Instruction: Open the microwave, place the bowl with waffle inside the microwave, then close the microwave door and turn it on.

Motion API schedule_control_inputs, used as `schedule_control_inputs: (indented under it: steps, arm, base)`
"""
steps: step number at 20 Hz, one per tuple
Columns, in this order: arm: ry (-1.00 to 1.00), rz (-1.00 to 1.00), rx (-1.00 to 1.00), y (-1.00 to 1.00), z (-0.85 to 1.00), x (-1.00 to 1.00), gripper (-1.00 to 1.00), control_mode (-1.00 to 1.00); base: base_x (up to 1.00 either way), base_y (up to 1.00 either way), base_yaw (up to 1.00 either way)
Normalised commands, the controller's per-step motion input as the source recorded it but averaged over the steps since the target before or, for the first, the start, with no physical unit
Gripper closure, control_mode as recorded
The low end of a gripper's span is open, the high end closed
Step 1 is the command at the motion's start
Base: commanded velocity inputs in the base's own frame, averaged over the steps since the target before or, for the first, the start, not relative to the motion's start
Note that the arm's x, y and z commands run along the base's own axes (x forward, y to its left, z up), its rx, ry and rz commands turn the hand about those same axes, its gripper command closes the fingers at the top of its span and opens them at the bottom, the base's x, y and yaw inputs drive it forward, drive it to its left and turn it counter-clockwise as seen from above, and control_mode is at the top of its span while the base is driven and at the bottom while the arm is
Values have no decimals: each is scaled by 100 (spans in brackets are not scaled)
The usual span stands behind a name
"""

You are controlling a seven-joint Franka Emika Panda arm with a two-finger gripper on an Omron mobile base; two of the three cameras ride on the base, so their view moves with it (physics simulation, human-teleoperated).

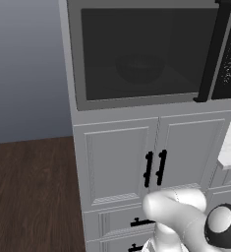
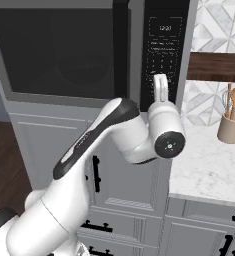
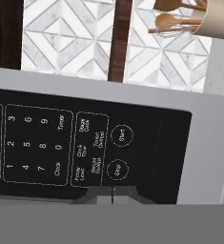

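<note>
While pressed together, end effector hovering at the microwave keypad, just beside the Stop button; door sitting closed, bowl dimly showing inside, behind the glass.

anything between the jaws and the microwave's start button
Nothing visible. The shut gripper sits right at the microwave control panel, jaws together just beside the Stop button; the Start button lies one button away with bare panel between.
</note>
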Motion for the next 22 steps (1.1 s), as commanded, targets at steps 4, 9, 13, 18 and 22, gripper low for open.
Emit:
schedule_control_inputs:
  steps: [4, 9, 13, 18, 22]
  arm:
    - [0, -3, 0, -26, 0, 33, 100, -100]
    - [0, -1, 0, -6, 0, 35, 100, -100]
    - [0, 0, 0, 0, -7, 36, 100, -100]
    - [0, 0, 0, 0, -18, 42, 100, -100]
    - [0, -1, 0, 0, -24, 47, 100, -100]
  base:
    - [0, 0, 0]
    - [0, 0, 0]
    - [0, 0, 0]
    - [0, 0, 0]
    - [0, 0, 0]
